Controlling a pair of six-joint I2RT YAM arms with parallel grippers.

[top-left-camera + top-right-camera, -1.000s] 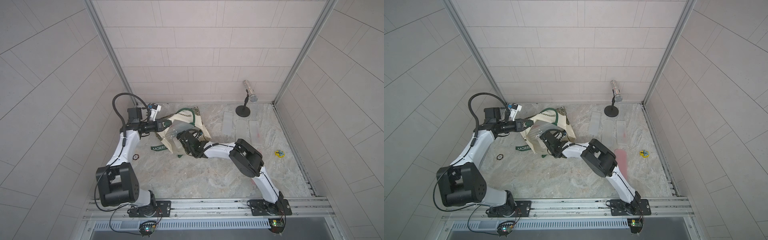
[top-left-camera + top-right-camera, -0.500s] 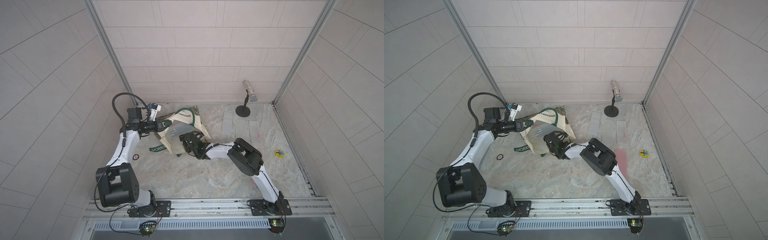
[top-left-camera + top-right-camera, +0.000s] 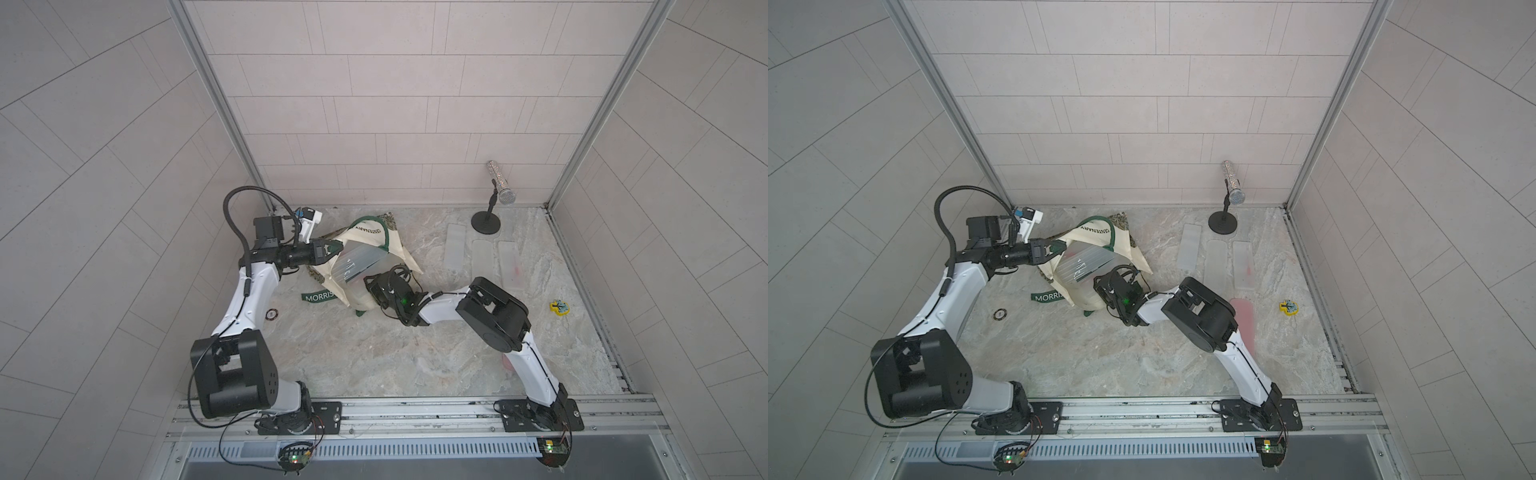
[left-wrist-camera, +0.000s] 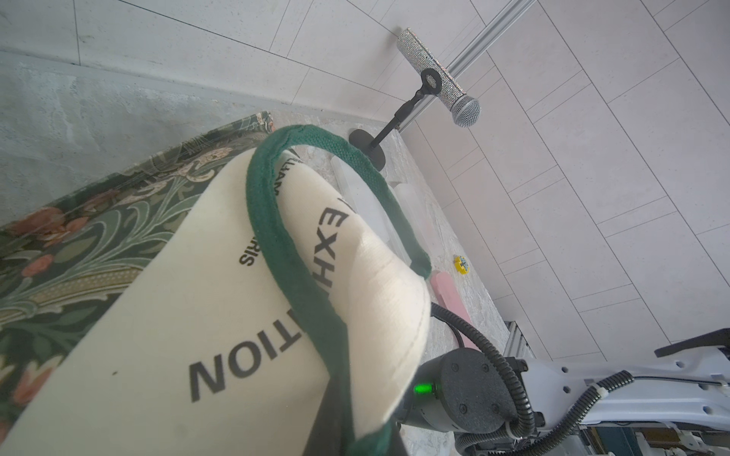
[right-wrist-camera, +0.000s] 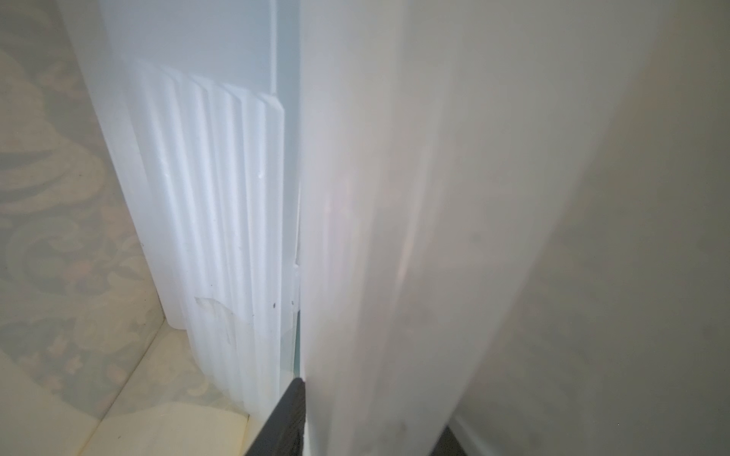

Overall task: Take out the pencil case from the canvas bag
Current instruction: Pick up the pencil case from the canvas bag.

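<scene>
Right wrist view: the right gripper (image 5: pixel 371 430) has a dark finger on either side of the frosted pencil case (image 5: pixel 221 237) wall; I cannot tell whether they press on it. The case sits in the mouth of the canvas bag (image 3: pixel 401 253), near the table's (image 3: pixel 374 353) back left corner. The left gripper (image 3: pixel 333 248) is pinched shut on the bag's rim, lifting it, probably to hold the mouth open.
</scene>
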